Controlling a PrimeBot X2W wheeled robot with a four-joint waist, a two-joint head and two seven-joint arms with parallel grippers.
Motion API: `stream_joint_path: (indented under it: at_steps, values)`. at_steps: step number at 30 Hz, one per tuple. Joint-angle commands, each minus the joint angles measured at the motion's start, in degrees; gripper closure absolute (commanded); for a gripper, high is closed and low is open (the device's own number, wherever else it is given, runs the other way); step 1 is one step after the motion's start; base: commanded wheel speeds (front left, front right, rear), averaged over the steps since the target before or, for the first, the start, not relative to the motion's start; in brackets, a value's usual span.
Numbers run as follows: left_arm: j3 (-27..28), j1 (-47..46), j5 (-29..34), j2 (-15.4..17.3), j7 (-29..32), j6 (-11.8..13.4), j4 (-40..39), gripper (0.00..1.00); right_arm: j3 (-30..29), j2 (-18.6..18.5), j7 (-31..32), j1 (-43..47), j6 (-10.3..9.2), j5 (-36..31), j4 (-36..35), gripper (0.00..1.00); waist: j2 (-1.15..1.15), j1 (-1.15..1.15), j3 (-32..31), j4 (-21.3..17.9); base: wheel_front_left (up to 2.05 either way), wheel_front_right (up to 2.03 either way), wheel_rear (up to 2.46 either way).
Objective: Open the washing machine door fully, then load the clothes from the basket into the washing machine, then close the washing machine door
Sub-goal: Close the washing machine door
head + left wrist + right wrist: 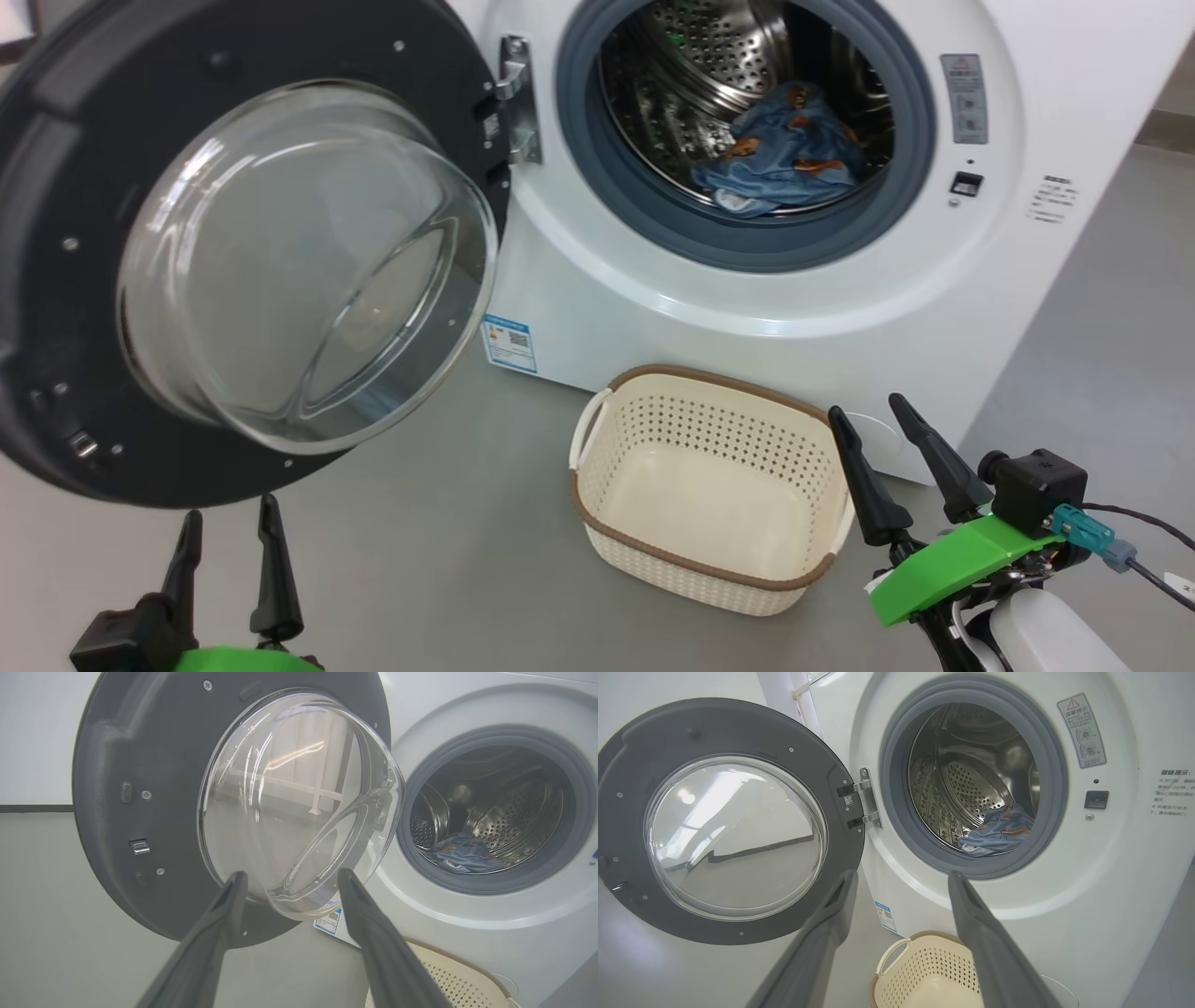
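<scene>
The white washing machine (1046, 308) stands with its black door (56, 308) swung wide to the left, the glass bowl (299, 271) bulging toward me. Light-blue printed clothes (789, 149) lie in the steel drum, also seen as clothes (460, 851) and clothes (999, 830). The cream basket (728, 439) sits on the floor before the machine with nothing inside. My left gripper (231, 523) is open just below the door's lower edge. My right gripper (873, 415) is open beside the basket's right rim. Each wrist view shows its gripper's two fingers apart with nothing between them.
A blue label sticker (509, 345) marks the washer's lower left front. The door hinge (513, 98) joins door and machine. Grey floor (420, 560) spreads around the basket and to the right of the washer. A cable (1153, 560) trails from my right wrist.
</scene>
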Motion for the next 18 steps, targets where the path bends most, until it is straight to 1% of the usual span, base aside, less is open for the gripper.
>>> stream_joint_path:
  at_steps: [1,8,18]
  values:
    - [1.60,-0.65,0.40,1.45,-0.08,0.22,-1.82,0.00,1.18,0.02,-0.46,-0.29,0.33,0.13,-1.50,0.00,0.00,0.00,-0.08,1.57,0.00,0.00,0.00]
    - [1.73,-0.58,0.25,1.82,-0.15,0.73,-2.23,0.00,1.54,0.34,-0.46,-0.38,0.33,0.28,-1.42,0.00,0.00,0.00,-0.24,2.85,0.00,0.00,0.00]
    - [1.65,-0.32,-0.05,1.98,-0.25,1.38,-2.58,0.00,2.00,0.26,-0.46,-0.31,0.33,0.63,-1.32,0.00,0.00,0.00,-0.55,3.07,0.00,0.00,0.00]
